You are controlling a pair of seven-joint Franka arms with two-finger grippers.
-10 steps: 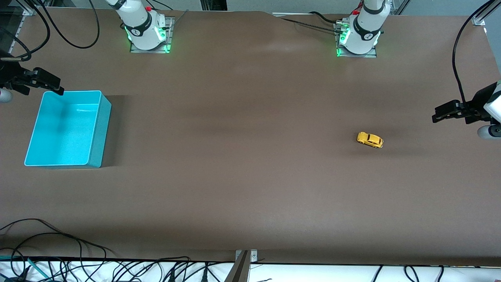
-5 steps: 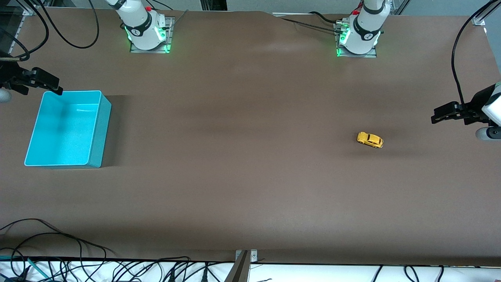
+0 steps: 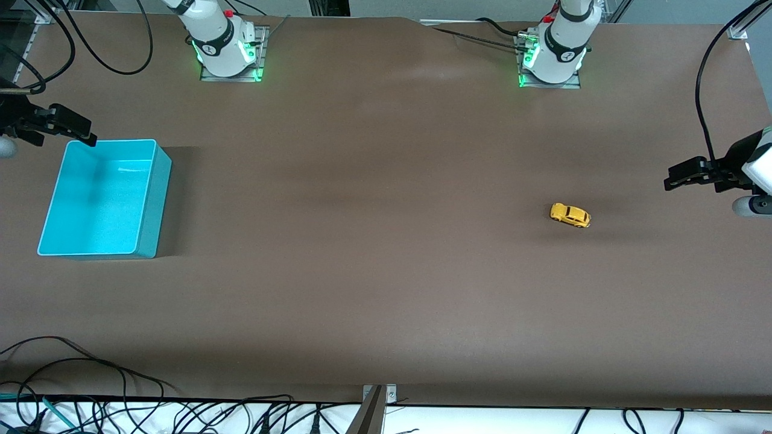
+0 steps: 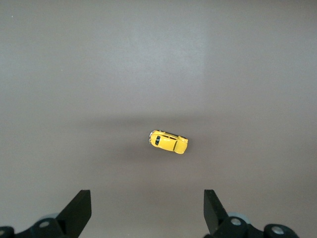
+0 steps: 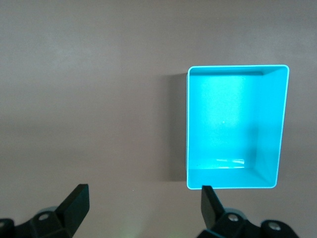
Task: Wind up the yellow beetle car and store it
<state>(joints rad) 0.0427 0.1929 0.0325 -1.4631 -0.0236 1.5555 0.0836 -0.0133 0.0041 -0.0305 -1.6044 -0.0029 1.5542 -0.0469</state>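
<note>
The tiny yellow beetle-bodied toy car [image 3: 570, 215] stands on its wheels on the brown table surface [image 3: 374, 241], right of centre in the front view. Its long axis runs slightly diagonally, dropping toward the frame's right; which end is the nose cannot be determined. The left gripper [image 4: 147, 210], at right edge of frame, is spread wide and empty. The right gripper [image 5: 142, 207], at upper left beside the rectangular turquoise plastic bin [image 3: 151, 199], is likewise spread and empty.
</note>
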